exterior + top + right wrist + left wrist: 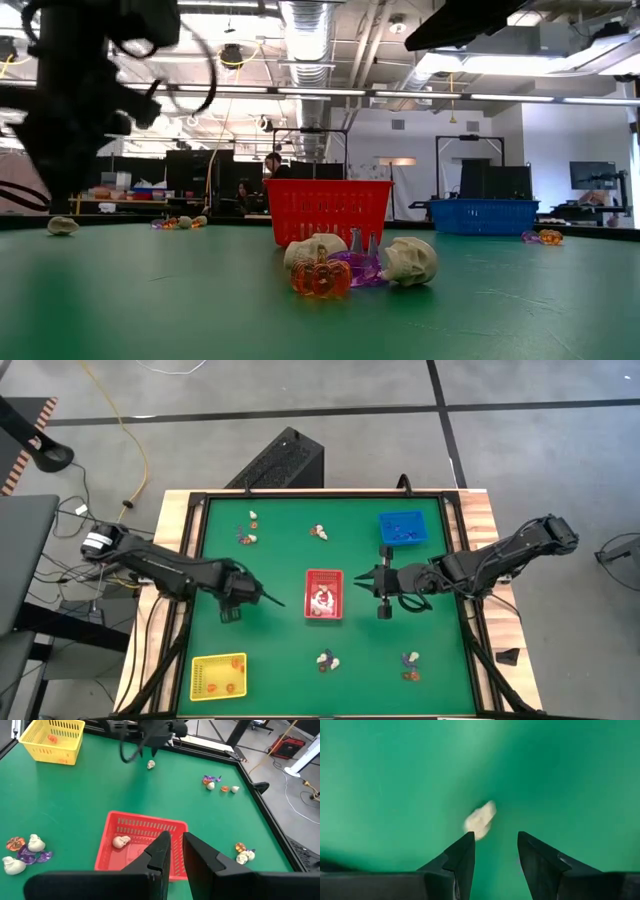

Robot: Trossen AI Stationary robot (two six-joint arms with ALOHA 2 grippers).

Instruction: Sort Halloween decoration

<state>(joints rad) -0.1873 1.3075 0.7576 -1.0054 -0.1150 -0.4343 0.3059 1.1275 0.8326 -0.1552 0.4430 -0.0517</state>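
Trinkets [327,660] scattered in small groups on the green mat [270,650] – white, orange and purple pieces. Two groups near the far edge, one [250,530] toward the left arm's side, one [319,532] in the middle. Two more at the near edge, between the yellow tray [200,685] and the right corner. In the low view, closest to the camera: an orange pumpkin [321,277], a purple piece and two cream skulls, touching each other, in front of the red tray [330,205].

One cream trinket [480,820] alone on the mat, to the left of the red tray, apart from all the groups. Directly above it the left gripper [495,840], pointing down, fingers partly open, nothing between them; the trinket just ahead of the fingertips, not touched.

Inside the red tray one cream skull [120,841], near a corner. Inside the yellow tray some orange pieces [52,739]. Blue tray [402,528] at the far right of the mat – contents too small to tell.

Right gripper [175,840] above the mat just beside the red tray on its right side, aimed at the tray, fingers close with only a narrow gap, holding nothing.
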